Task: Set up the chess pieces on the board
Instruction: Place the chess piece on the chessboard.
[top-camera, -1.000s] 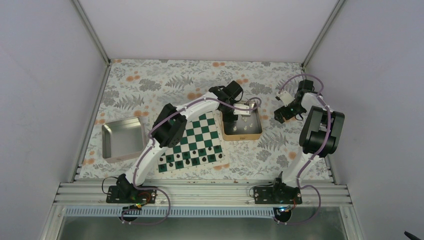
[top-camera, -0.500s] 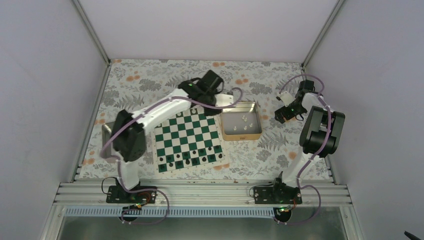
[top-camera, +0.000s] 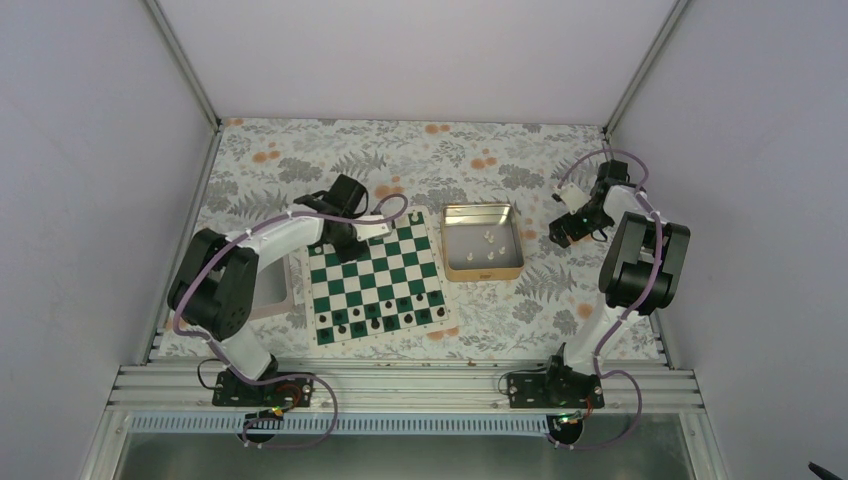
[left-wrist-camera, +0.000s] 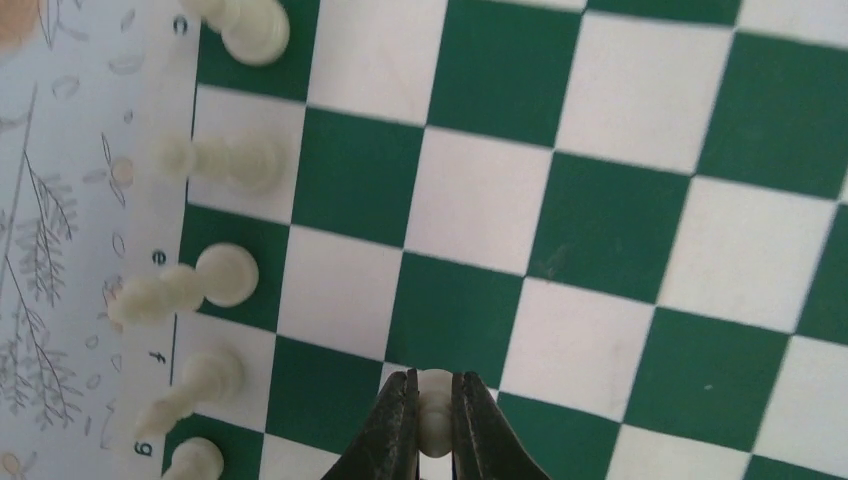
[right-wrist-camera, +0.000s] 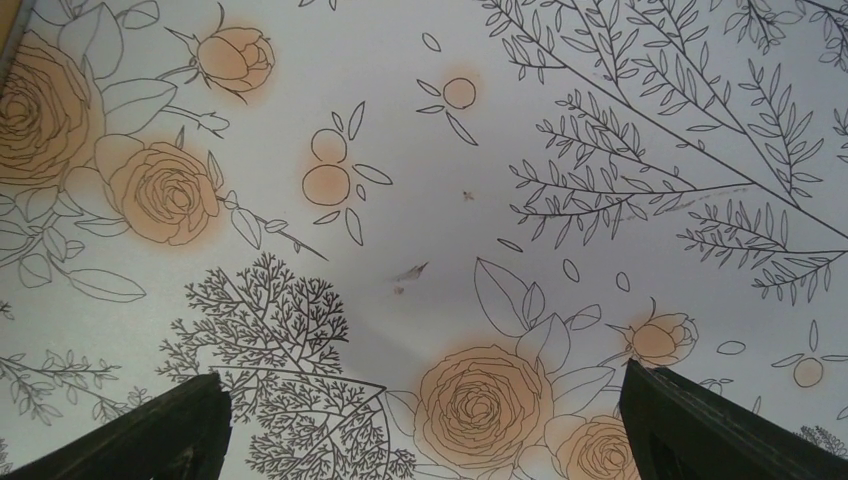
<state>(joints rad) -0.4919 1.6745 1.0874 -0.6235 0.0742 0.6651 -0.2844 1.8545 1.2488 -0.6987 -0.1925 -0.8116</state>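
Cream plastic: the left claw (left-wrist-camera: 433, 388) is pinched almost shut on one small piece (left-wrist-camera: 435, 420), gripped about its middle, with no gap showing between fingers and piece. The piece hangs over the far-left part of the board (left-wrist-camera: 615, 230), near the line between a white and a green square, a little in from the edge row. Whether its base touches the board cannot be told.

Five cream pieces (left-wrist-camera: 226, 272) stand along that edge row, beside the letters c to g. Dark pieces (top-camera: 375, 318) fill the near rows. The tin (top-camera: 483, 270), just right of the board, holds several more cream pieces. The right claw (right-wrist-camera: 430, 430) is spread wide and empty over the table (right-wrist-camera: 430, 200), well right of the tin.

Assessment: the step in hand appears to be setting this piece down.

- Centre it on a single square first, since it currently sits near a boundary.
- Keep it upright and lower it until the base seats.
- Open the fingers only slightly.
- Withdraw straight up, because a sideways exit risks toppling the piece or its neighbours in the edge row.
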